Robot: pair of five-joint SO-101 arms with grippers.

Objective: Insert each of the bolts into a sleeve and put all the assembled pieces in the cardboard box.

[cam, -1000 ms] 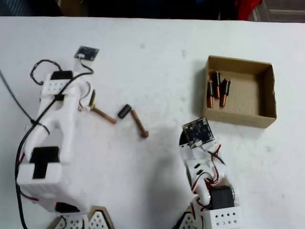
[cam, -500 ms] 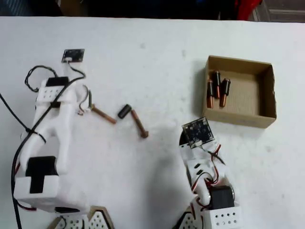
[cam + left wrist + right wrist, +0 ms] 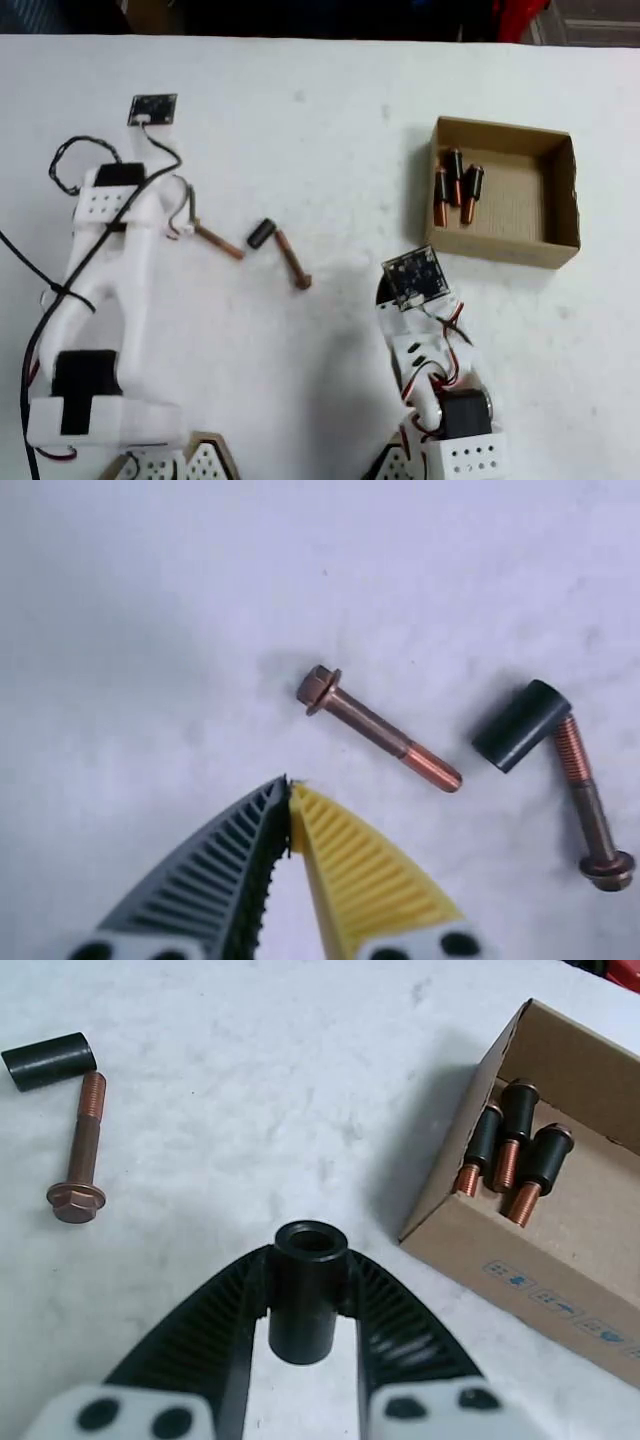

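1. At the left of the white tabletop (image 3: 320,120), we see the left arm's tool (image 3: 289,783). Its grey and yellow fingers are pressed together at the tips, with nothing between them. It hangs just beside the hex head of the first bolt (image 3: 375,726), not touching it.
2. The first bolt is copper-coloured and lies flat and slanted on the tabletop, apart from the other parts.
3. Next to the right lies a short black lying sleeve (image 3: 261,233), resting on its side.
4. The second bolt (image 3: 292,260) lies with its threaded end against that sleeve's end, not inside it. Its hex head points away, toward the arms.
5. Farther right, we see the right arm's tool (image 3: 310,1260) clamped on an upright sleeve (image 3: 308,1300). The sleeve's open mouth faces up, and it is held above the tabletop, near the box's front corner.
6. At the far right sits the open cardboard box (image 3: 500,245). Three assembled pieces (image 3: 456,180), bolts seated in black sleeves, lie side by side in its left part.
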